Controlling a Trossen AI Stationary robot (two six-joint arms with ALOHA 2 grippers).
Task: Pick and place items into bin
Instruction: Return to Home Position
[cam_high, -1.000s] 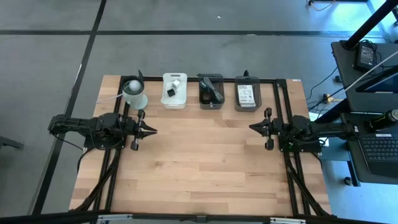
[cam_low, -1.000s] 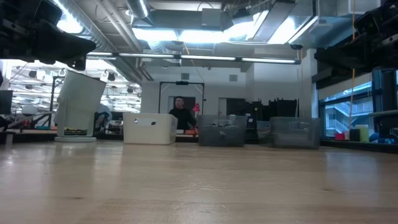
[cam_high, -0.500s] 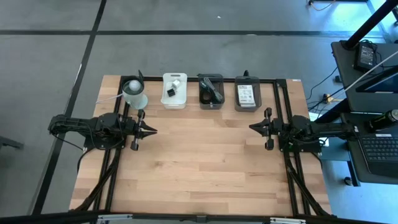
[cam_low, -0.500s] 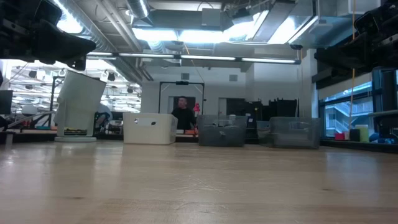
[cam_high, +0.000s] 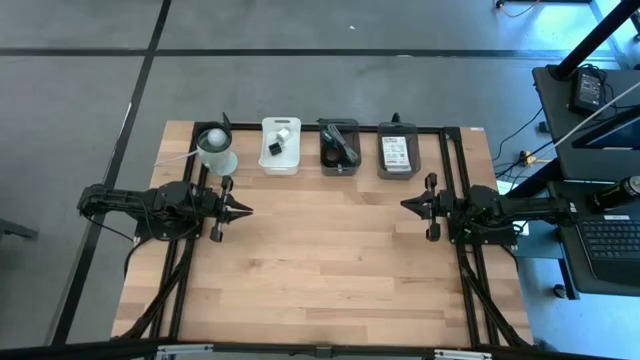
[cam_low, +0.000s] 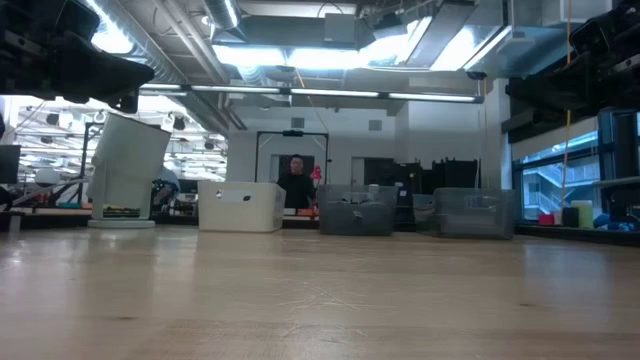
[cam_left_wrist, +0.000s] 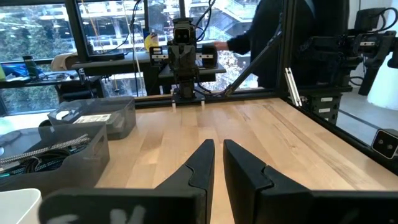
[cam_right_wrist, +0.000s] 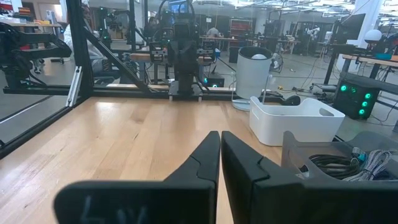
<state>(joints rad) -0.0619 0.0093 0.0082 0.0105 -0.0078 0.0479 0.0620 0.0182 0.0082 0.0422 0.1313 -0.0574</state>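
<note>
On my surface (cam_high: 320, 270), along its far edge, I see left to right: a lamp (cam_high: 216, 150), a left bin (cam_high: 281, 170), a middle bin (cam_high: 339, 124) holding a cable (cam_high: 341, 150), and a right bin (cam_high: 398, 127) holding a box (cam_high: 397, 152).

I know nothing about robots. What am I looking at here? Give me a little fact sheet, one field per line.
Surface: wooden table
Left gripper: shut, empty, at the table's left side
Right gripper: shut, empty, at the right side, facing the left one
Row along one edge: white lamp with round bulb, white bin, two dark bins
Left dark bin: holds a black cable
Right dark bin: holds a white printed packet
Background: a person beyond the table
</note>
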